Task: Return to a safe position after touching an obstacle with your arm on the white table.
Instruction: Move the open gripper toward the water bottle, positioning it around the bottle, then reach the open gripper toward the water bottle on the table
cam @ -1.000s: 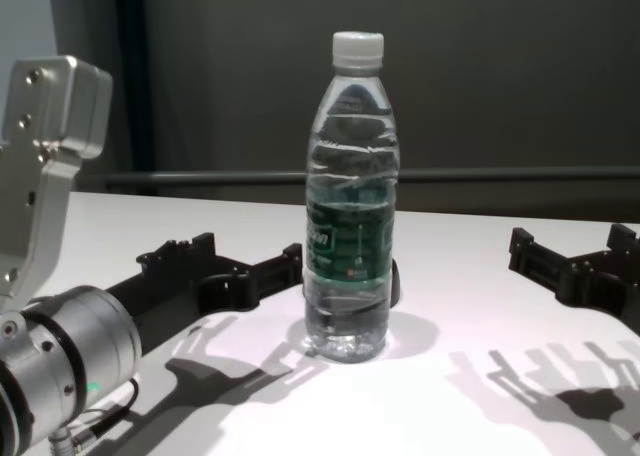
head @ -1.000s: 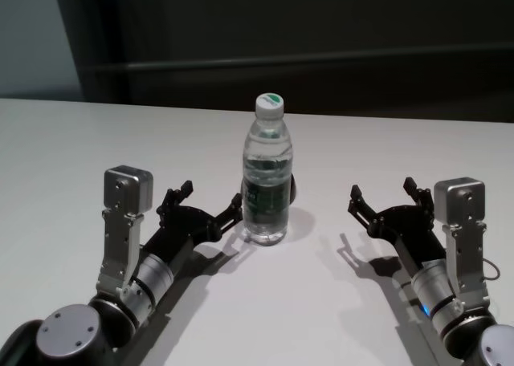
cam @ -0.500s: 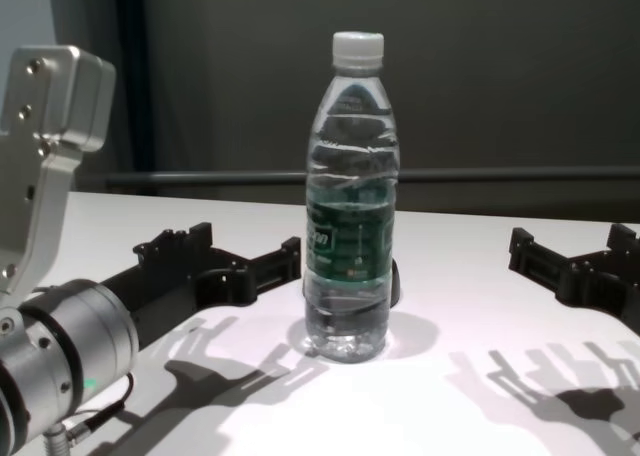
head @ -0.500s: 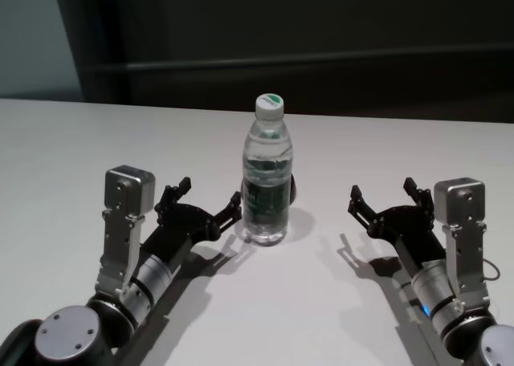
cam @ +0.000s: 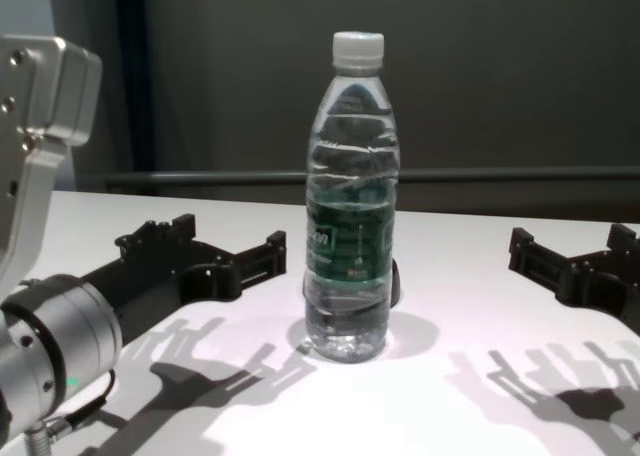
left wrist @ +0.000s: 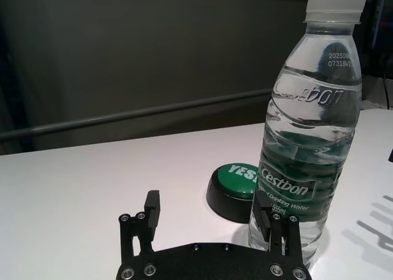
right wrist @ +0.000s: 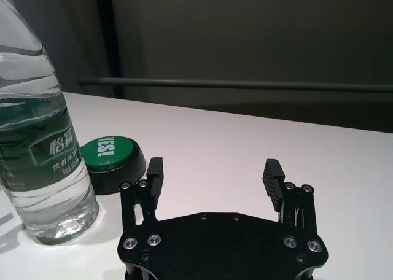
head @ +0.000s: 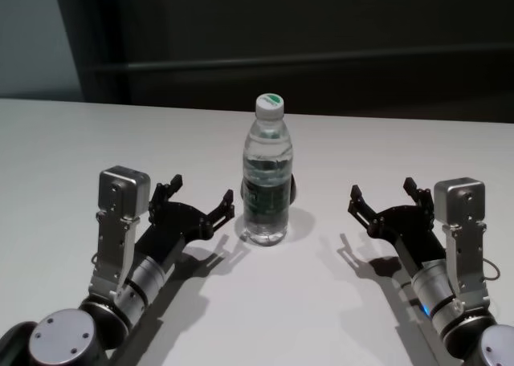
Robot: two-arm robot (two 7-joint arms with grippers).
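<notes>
Clear bottle (head: 267,173) upright; left tool (head: 190,206) spread, seemingly just clear; right tool (head: 384,198) spread, apart.

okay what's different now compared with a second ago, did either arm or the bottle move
The left tool has drawn back from the water bottle, leftward and toward the robot; a gap now shows in the chest view where its fingertip had been at the bottle's side. It is open and holds nothing. The bottle stays upright on the white table, and the right tool stays open, parked to the bottle's right.
</notes>
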